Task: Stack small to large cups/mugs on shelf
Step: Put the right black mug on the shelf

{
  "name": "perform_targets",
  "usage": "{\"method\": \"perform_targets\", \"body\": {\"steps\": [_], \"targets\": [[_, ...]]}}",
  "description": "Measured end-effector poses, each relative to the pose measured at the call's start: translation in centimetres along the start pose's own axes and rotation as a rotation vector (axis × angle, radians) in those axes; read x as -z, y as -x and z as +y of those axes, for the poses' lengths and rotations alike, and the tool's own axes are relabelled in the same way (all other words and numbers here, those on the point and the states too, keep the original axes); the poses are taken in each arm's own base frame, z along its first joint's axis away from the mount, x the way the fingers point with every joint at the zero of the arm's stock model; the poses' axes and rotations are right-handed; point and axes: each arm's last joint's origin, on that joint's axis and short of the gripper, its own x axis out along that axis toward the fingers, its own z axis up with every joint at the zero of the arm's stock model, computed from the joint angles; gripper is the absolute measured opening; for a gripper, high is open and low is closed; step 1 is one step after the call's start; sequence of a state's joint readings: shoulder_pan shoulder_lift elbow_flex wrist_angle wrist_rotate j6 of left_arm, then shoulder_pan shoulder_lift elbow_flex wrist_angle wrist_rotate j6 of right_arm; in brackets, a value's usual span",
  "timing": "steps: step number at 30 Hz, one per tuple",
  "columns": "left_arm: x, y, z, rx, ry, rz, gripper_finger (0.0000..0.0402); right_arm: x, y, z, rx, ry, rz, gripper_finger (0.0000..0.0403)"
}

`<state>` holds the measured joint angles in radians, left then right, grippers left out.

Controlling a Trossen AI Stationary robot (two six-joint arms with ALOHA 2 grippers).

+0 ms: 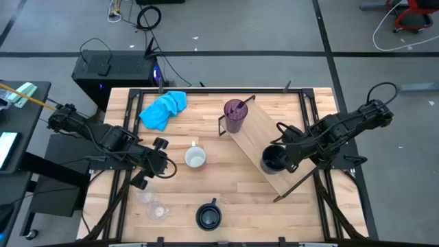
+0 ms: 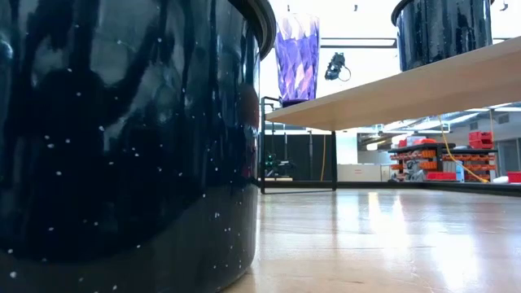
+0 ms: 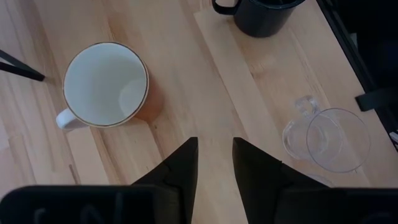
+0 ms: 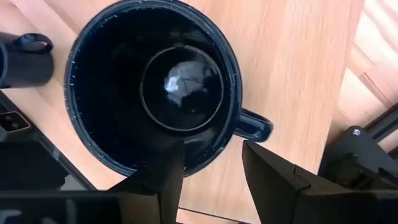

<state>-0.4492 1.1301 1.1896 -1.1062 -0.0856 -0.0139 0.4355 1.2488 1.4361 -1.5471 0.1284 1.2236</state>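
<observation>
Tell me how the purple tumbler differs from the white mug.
The purple tumbler is tall, see-through and has no handle; the white mug is short, opaque and has a small handle. The tumbler stands on the shelf, while the mug sits on the table near the left hand. Both stand upright, mouths up.

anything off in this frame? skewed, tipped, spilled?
The shelf sits diagonally across the tabletop rather than square to its edges. The blue cloth lies crumpled near the far edge. The cups are all upright, nothing spilled. The right gripper straddles the rim of the dark mug on the shelf.
</observation>
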Motion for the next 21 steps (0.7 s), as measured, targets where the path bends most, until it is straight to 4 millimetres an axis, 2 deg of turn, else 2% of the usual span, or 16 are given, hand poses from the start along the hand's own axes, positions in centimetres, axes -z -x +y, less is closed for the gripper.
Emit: {"method": "perform_targets", "body": {"steps": [7, 13, 21], "targets": [[-0.06, 0.00, 0.01, 0.000, -0.009, -0.007, 0.0107, -0.54, 0.78, 0.42, -0.043, 0.022, -0.110, 0.0157], [-0.08, 0.00, 0.00, 0.000, -0.006, -0.009, 0.0107, -0.39, 0.37, 0.11, 0.047, 0.062, -0.079, 0.0154], [-0.09, 0.00, 0.00, 0.000, -0.006, -0.010, 0.0107, -0.42, 0.47, 0.04, 0.043, 0.031, -0.094, 0.0166]]}}
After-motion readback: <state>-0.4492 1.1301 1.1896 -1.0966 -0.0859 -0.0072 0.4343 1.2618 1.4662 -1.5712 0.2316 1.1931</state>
